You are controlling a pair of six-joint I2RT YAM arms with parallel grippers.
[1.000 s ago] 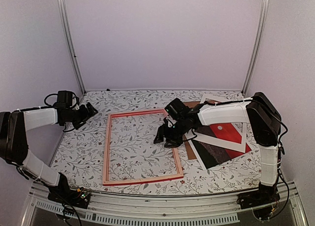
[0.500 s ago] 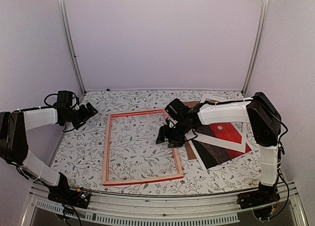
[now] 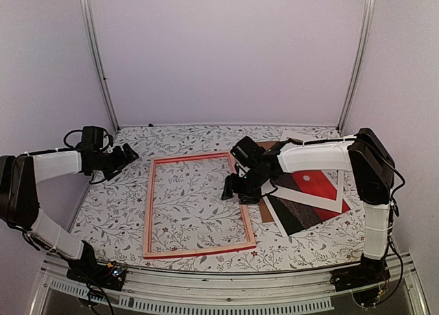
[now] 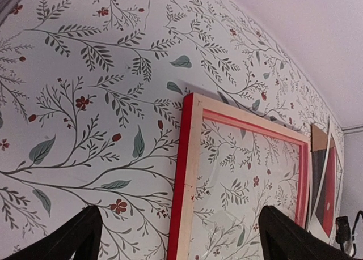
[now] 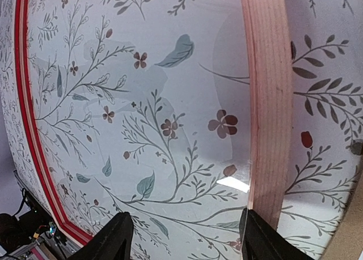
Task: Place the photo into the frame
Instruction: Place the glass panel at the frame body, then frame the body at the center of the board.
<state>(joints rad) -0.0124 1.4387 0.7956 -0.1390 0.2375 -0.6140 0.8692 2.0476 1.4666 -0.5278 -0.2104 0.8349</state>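
Left gripper (image 3: 129, 153) is staying spread wide, idling left of the frame (image 3: 148, 212). Right gripper (image 3: 230, 189) is widening and drifting toward the frame's right rail, apparently empty. The photo (image 3: 319, 185) is lying face-up farther right, still awaiting pickup.
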